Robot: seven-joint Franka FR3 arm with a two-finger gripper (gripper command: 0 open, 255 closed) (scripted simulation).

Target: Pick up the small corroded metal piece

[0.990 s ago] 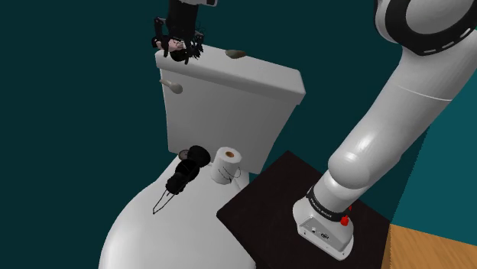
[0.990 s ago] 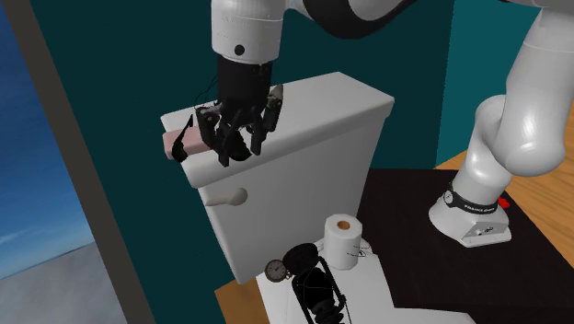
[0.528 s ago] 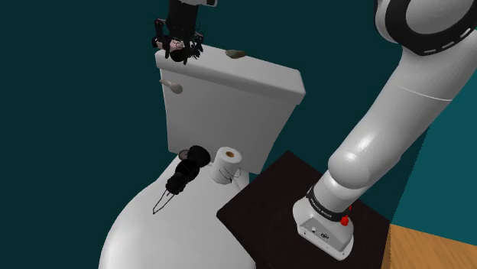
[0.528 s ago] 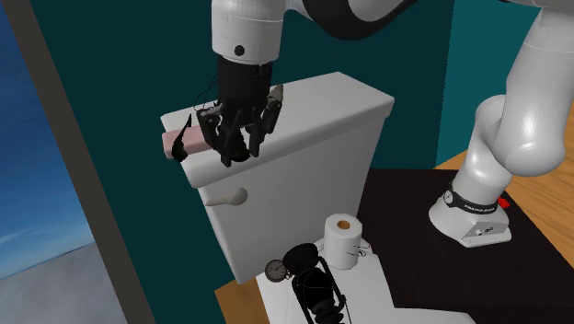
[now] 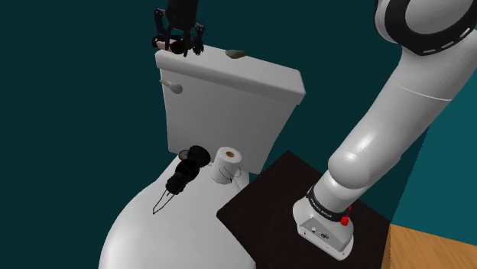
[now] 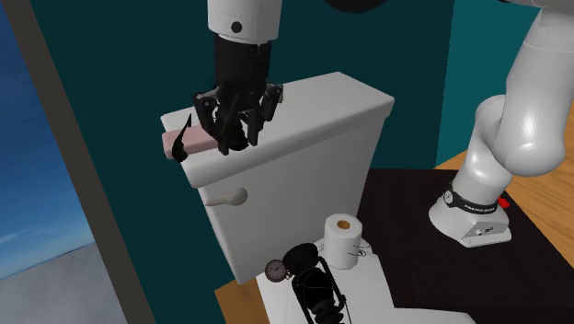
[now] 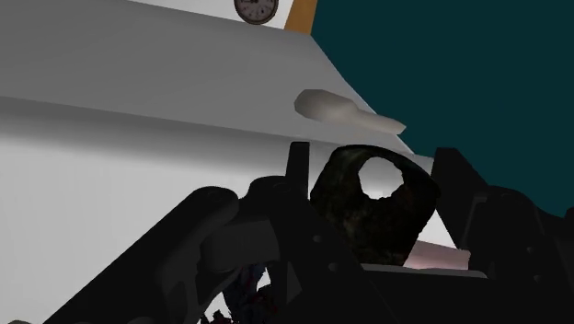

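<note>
lifted since a second ago, our hand [image 5: 177, 46] now hangs just above the toilet tank lid [image 5: 244, 72], clenched on the small corroded metal piece [image 7: 373, 207]; we judge the pick nearly done

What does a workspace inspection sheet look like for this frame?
surface: white tank lid, level.
job's things: corroded metal piece, dark, with a hole, clasped above the tank lid.
clutter: pink block and grey-brown lump on the tank lid; paper roll, black object and pocket watch on the toilet cover.
grippers: gripper shut on the piece.
cables: nothing seen.
surroundings: teal wall, wooden floor.
</note>
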